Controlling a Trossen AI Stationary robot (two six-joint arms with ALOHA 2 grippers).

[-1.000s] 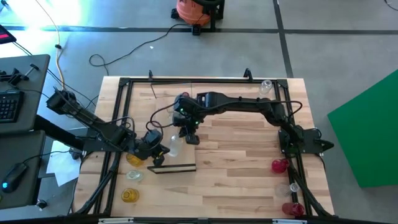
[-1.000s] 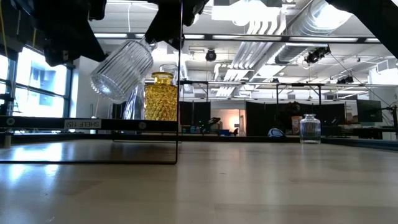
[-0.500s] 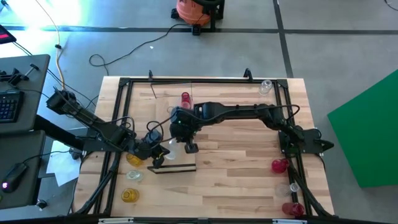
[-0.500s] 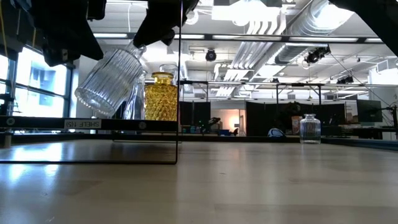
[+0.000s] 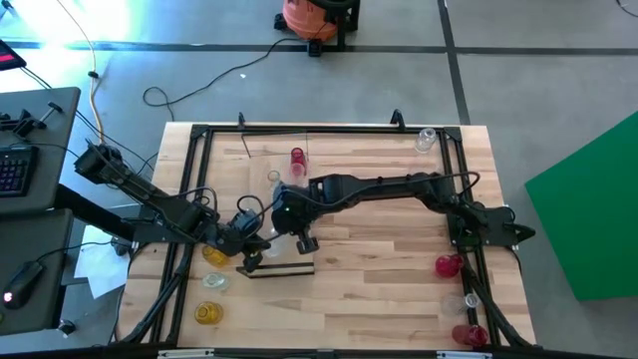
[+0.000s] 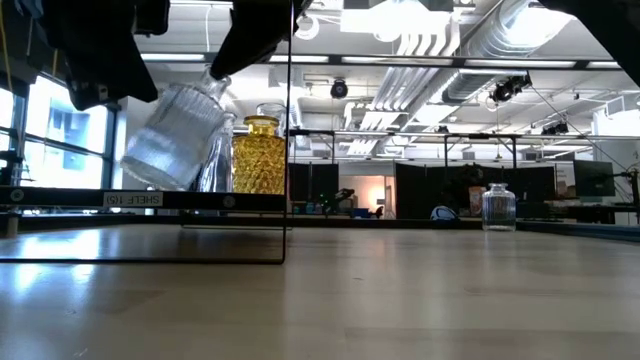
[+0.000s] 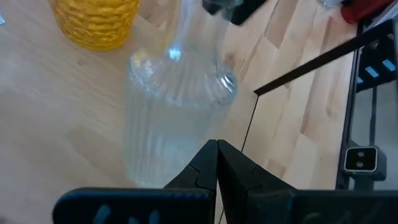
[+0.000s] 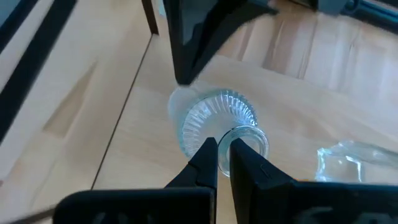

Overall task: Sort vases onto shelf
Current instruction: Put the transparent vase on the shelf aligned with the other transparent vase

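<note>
A slatted light-wood table (image 5: 389,279) edged by a black frame is seen from above on a grey concrete floor; in the low view an open hall with ceiling ducts and lamps is seen behind it. Two dark arms are counted. The right gripper (image 8: 224,148) is pinched on the rim of a ribbed clear vase (image 8: 211,118), which is held tilted just above the shelf (image 6: 150,199), a thin board on a black wire frame near the table's left side. The left gripper (image 7: 216,163) is pressed together, empty, just beside that vase. Two amber vases (image 5: 213,254) are counted by the left edge, and a faceted one (image 6: 258,155) is seen standing upright behind the shelf. Three red vases (image 5: 447,265) and roughly four clear ones are counted, one (image 5: 427,139) being at the far right corner.
</note>
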